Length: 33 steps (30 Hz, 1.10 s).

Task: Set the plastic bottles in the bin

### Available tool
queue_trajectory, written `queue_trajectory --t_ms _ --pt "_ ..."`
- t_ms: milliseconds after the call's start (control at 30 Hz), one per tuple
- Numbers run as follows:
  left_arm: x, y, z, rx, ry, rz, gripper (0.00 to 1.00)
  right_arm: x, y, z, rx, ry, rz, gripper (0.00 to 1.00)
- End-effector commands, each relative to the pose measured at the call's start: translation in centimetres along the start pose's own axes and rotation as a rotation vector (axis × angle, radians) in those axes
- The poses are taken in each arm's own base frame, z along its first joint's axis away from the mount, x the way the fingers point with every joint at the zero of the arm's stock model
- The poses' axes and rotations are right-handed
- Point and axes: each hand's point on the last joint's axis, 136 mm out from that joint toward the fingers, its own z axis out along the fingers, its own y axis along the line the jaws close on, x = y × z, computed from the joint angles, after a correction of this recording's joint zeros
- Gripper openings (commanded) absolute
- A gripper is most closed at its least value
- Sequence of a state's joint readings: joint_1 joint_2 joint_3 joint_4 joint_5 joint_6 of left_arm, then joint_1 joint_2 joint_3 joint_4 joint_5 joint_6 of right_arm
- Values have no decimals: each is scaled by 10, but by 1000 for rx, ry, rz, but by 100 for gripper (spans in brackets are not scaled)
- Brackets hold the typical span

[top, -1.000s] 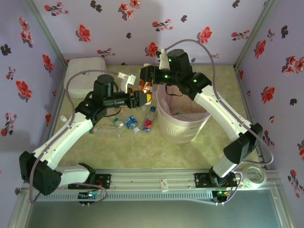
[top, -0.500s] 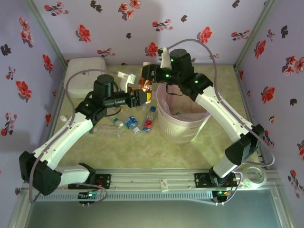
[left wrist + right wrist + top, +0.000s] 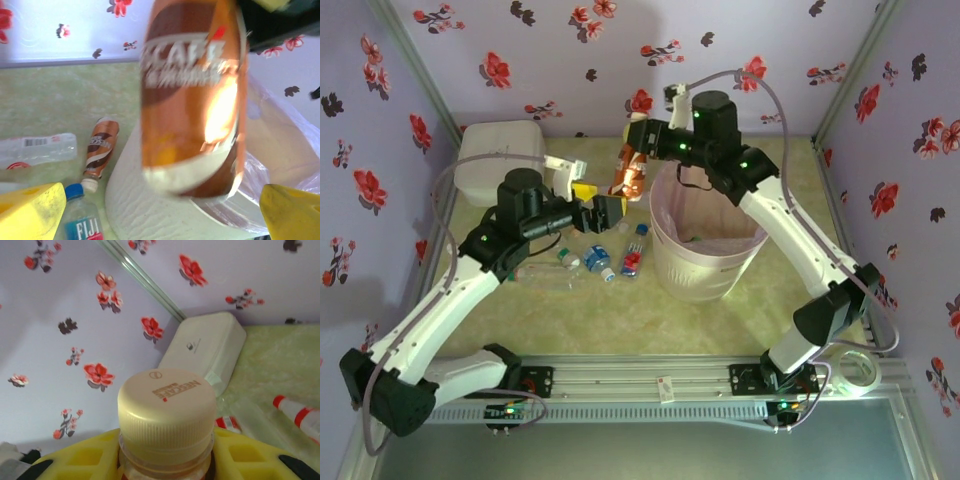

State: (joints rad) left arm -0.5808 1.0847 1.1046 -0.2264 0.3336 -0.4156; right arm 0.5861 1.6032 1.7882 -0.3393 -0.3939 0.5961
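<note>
Right gripper (image 3: 636, 152): I see it clamped on the neck of the brown coffee bottle (image 3: 630, 178).
Bottle position: raised, just beside the bin (image 3: 698, 275), at its left rim.
Left gripper (image 3: 592, 206): fingers spread, nothing held.
Table (image 3: 620, 320): other bottles (image 3: 598, 262) lie left of the bin.

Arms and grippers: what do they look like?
The left arm and right arm have white links, black joints with green lights, and a greyish cable looping alongside each. The left gripper and right gripper have dark bodies and yellow fingers.
</note>
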Motion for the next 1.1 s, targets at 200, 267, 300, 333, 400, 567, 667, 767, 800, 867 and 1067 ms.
queue_trajectory --t_ms 200,267,300,333,400,567,667,767,800,867,1067 --pt "42 81 -41 -409 17 -246 100 -44 33 -72 15 -89 -148 38" --pt "55 98 -49 -468 18 -308 100 -44 24 -91 73 -79 -167 38" --pt "64 106 -53 -503 36 -325 99 -42 19 -99 100 -68 -176 38" --pt "73 113 -57 -536 61 -338 99 -38 14 -107 131 -46 -187 38" --pt "88 124 -60 -580 100 -361 100 -29 0 -120 202 -8 -203 38" --pt "116 142 -63 -640 120 -428 100 -6 -39 -149 422 112 -284 35" --pt "130 155 -65 -695 133 -445 100 8 -61 -157 529 201 -302 35" --pt "141 162 -69 -735 162 -459 100 22 -76 -153 563 288 -299 35" --pt "144 163 -70 -746 171 -461 100 27 -80 -151 570 313 -300 35" --pt "149 166 -75 -774 185 -471 100 35 -88 -147 589 364 -303 35" --pt "162 175 -87 -836 178 -513 99 63 -112 -129 651 520 -335 34"
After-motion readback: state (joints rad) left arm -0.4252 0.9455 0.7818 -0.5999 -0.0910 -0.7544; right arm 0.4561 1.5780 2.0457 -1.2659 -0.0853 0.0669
